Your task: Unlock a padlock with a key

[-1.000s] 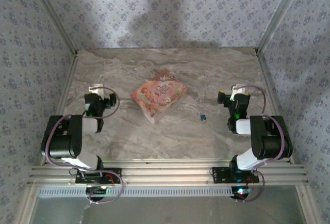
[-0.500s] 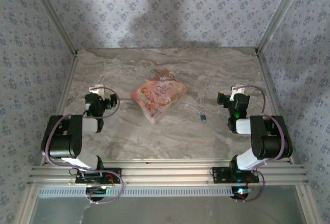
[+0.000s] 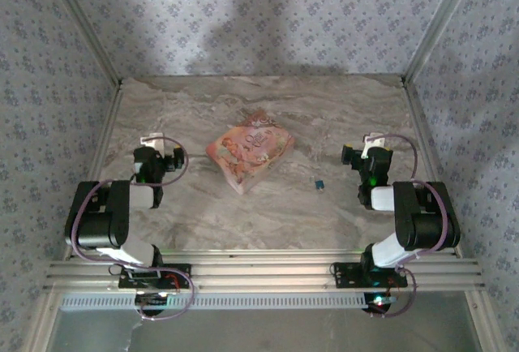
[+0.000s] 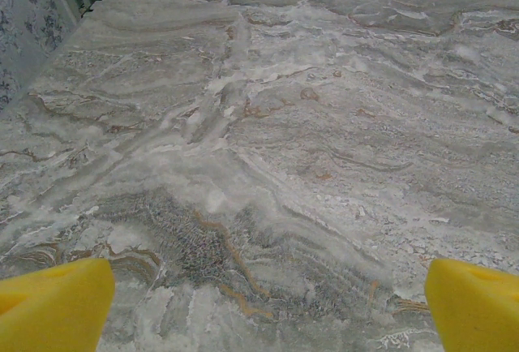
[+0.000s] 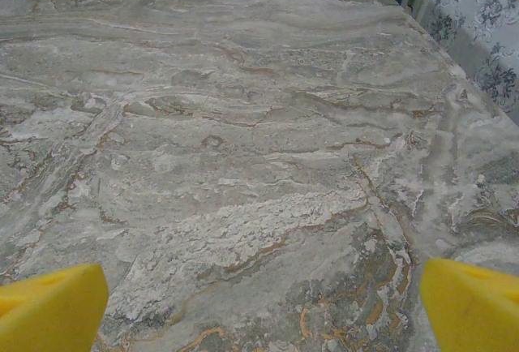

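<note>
The padlock (image 3: pixel 319 183), a tiny blue square, lies on the marble table right of centre. It is left of and a little nearer than my right gripper (image 3: pixel 372 143). That gripper is open, and its yellow fingertips (image 5: pixel 469 303) stand wide apart over bare marble. My left gripper (image 3: pixel 151 143) hovers at the table's left side, far from the padlock. It is open too, with yellow fingertips (image 4: pixel 57 307) at the frame's lower corners and nothing between them. The key is out of view.
A pink-orange printed pouch (image 3: pixel 249 149) lies mid-table between the arms. Patterned walls and metal frame posts (image 3: pixel 426 40) close in the table (image 3: pixel 268 214) on three sides. The arm bases sit on the rail at the near edge.
</note>
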Robot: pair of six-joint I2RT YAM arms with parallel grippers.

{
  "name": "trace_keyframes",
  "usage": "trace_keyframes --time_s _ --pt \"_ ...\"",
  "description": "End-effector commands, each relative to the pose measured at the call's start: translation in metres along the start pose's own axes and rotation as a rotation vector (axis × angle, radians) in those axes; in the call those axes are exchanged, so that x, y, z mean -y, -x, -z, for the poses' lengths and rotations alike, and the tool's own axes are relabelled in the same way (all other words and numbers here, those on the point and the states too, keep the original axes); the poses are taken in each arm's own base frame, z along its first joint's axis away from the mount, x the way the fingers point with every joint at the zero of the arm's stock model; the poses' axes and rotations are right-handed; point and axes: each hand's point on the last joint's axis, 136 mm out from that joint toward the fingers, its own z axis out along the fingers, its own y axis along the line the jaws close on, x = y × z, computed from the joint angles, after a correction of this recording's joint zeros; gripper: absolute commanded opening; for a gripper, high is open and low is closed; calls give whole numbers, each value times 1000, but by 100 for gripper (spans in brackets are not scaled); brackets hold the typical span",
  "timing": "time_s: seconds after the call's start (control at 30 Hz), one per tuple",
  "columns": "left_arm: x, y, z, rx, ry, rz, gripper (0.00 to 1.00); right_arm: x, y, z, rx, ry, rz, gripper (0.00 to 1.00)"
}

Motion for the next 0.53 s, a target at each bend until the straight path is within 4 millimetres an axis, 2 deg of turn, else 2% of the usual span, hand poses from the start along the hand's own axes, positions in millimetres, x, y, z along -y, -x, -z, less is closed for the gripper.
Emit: trace_keyframes --time_s 0.0,0.5 --pt "2 7 -2 12 -15 11 98 -1 2 -1 2 5 10 100" --pt "2 7 -2 11 -15 11 98 -8 1 -3 -9 57 21 100"
